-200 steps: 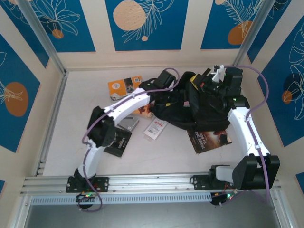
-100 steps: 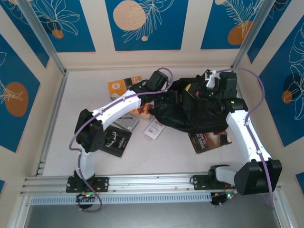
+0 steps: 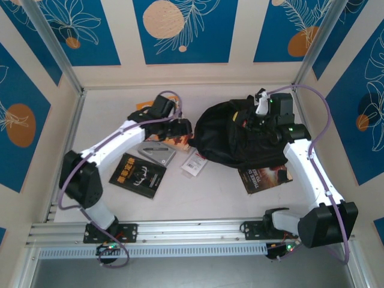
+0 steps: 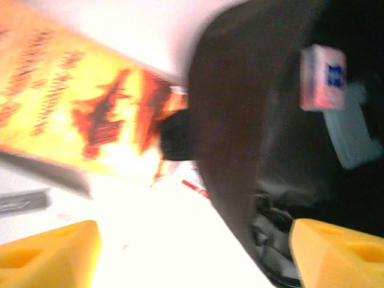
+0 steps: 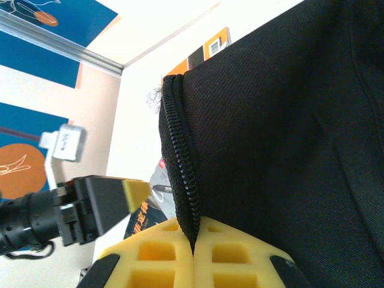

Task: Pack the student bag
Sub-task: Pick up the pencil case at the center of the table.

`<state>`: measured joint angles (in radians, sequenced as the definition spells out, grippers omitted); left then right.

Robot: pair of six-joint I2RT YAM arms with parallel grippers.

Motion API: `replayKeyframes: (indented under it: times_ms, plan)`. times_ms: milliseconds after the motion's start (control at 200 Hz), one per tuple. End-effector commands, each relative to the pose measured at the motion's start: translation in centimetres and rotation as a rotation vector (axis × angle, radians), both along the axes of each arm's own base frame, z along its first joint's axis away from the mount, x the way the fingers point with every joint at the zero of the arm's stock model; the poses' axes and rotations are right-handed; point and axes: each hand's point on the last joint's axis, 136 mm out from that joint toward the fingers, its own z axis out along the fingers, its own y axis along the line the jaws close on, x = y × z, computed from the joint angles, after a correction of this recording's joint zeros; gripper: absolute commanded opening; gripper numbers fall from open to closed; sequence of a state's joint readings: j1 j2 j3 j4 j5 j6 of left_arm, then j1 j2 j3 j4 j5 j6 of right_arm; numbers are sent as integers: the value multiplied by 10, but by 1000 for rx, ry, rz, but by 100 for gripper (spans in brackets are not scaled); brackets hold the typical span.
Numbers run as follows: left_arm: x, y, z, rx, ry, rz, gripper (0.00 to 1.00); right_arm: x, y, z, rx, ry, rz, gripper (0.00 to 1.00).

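The black student bag [image 3: 234, 138] slumps (zipper showing) at the table's far right.

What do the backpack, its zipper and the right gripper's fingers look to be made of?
Student bag: matte black woven fabric, likely synthetic; a fine weave grain shows. Its zipper: black coil teeth, slightly shiny, probably plastic. Right gripper fingers: matte yellow plastic with moulded or printed square pockets.

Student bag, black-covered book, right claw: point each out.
student bag [image 3: 225, 138]: top external view, middle of its black fabric body.
black-covered book [image 3: 137, 174]: top external view, centre of the cover.
right claw [image 5: 193, 243]: right wrist view, between the fingertips pinching the bag's zipper edge.
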<state>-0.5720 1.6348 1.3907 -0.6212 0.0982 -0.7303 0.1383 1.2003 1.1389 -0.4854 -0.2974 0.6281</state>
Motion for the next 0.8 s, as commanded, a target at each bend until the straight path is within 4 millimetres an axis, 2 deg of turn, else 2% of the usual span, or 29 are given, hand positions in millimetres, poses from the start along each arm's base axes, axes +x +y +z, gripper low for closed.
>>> replayKeyframes:
  times_ms: [0,80,235,590,795]
  plan:
    - [-12,56,-19,123,82,177,93,-3,-1,11,-40,-39,-3,0]
    - [-18,81,-33,149,178,302,100,-1,-3,10,-58,-40,-19,0]
    - [-26,113,-58,172,328,530,100,0,-4,12,-69,-53,-30,0]
    - [-8,107,-114,97,469,692,99,1,-8,18,-68,-92,-64,0]
    - [5,100,-128,91,491,713,99,1,-8,16,-66,-94,-60,0]
